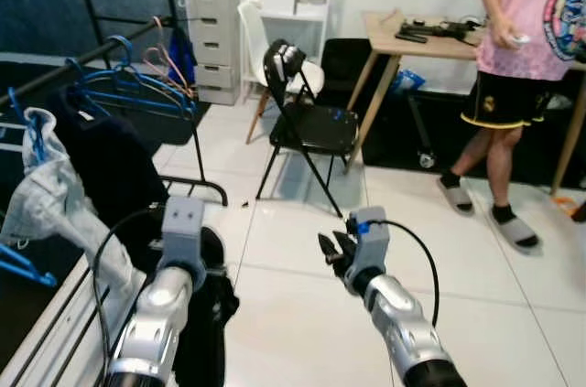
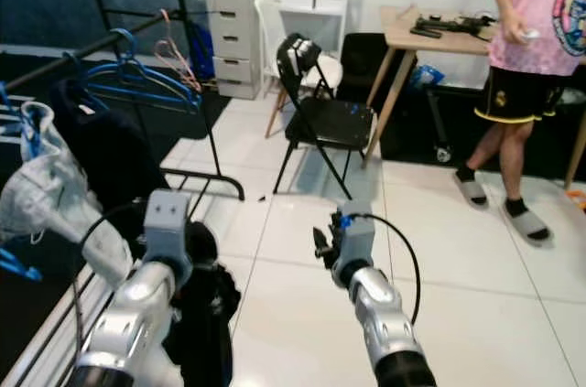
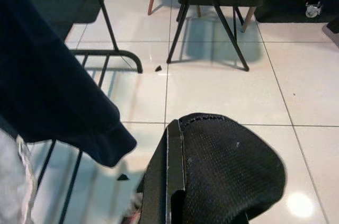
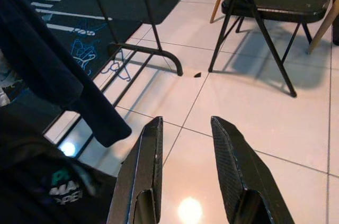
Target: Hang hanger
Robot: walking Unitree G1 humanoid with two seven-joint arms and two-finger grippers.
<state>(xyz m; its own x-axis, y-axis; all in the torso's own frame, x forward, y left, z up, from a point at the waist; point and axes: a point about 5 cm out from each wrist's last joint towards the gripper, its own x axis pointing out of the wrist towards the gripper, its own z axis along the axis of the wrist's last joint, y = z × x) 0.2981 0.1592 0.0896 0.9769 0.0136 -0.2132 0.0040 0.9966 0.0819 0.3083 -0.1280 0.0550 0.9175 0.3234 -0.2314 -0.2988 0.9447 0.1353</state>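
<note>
right wrist view shows the right tool [image 4: 185,171] parted above white tiles [image 4: 254,107].

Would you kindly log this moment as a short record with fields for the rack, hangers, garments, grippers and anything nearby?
rack: black clothes rack at the robot's left
hangers: blue hangers on the rail
garments: dark garment and grey garment hanging on the rack
left gripper: low beside the dark garment; jaws look shut
right gripper: over white floor tiles, jaws open, empty
chair: black folding chair ahead
person: standing at right by a wooden table
</note>
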